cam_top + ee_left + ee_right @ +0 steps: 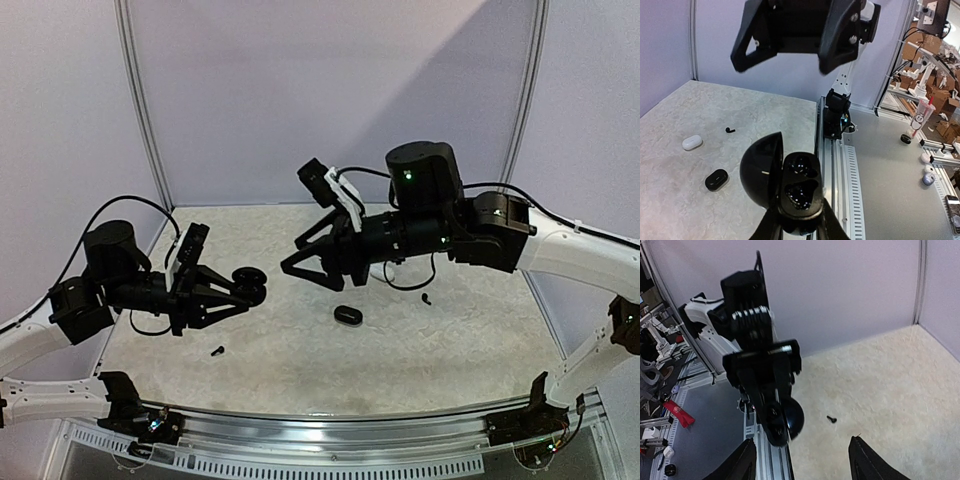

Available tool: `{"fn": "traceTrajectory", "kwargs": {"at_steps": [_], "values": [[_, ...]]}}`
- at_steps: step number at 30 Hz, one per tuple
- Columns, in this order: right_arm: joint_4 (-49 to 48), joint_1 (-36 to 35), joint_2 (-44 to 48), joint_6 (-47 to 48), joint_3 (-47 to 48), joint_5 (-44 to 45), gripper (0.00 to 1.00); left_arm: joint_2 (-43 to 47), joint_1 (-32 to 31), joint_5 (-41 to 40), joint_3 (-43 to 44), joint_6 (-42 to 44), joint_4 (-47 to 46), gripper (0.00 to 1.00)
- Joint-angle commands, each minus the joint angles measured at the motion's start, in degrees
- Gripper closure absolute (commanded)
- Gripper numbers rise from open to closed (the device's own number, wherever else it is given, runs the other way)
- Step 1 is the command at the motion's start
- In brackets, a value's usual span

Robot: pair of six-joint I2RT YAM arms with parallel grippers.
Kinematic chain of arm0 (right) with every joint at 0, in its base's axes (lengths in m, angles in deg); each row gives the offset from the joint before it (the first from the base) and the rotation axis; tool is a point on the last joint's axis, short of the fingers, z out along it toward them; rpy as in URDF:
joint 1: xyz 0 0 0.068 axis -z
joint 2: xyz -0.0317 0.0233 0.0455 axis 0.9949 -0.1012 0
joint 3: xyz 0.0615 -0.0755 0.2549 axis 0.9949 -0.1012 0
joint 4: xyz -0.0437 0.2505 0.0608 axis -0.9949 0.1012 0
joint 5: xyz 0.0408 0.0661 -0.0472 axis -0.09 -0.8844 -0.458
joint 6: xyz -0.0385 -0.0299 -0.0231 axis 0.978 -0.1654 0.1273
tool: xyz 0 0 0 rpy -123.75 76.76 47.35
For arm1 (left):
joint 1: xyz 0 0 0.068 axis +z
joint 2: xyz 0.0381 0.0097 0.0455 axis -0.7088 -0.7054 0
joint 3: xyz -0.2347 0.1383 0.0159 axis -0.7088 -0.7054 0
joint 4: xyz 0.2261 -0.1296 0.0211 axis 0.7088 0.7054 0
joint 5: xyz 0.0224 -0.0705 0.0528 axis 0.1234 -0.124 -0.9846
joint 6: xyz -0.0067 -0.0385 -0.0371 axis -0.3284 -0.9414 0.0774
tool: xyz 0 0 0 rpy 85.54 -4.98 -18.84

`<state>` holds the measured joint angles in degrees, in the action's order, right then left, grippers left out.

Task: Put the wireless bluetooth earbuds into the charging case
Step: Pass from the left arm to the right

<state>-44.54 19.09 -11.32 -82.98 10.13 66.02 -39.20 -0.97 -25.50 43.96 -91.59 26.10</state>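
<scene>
We see a glossy black, rounded clamshell charging case (795, 192), clamped at its base by the left gripper (799, 222) and raised above the near-left part of the speckled table (300, 365). Its domed lid (762, 172) is swung open to one side, baring two shiny dark wells; we cannot tell whether anything sits in them. A tiny black stemmed earbud (218, 350) lies on the table toward the near edge, close to the held case. A second black earbud (427, 298) lies well apart, on the right. Near that one rest a closed black pill-shaped case (347, 315) and a closed white pill-shaped case (692, 142).
</scene>
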Motion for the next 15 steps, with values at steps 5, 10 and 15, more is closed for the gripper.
{"fn": "traceTrajectory", "kwargs": {"at_steps": [5,10,15], "values": [[-5.73,-1.52,-8.89,3.28,7.53,-8.47,0.38,0.49,0.23,0.33,-0.58,2.72,-1.45,1.00],[-6.40,-1.52,-10.86,2.41,7.97,-10.31,0.43,0.58,0.23,0.26,-0.49,2.75,-1.32,1.00],[-6.70,-1.52,-12.00,1.52,8.05,-11.66,0.60,0.44,0.23,0.26,-0.23,2.79,-1.28,1.00]]}}
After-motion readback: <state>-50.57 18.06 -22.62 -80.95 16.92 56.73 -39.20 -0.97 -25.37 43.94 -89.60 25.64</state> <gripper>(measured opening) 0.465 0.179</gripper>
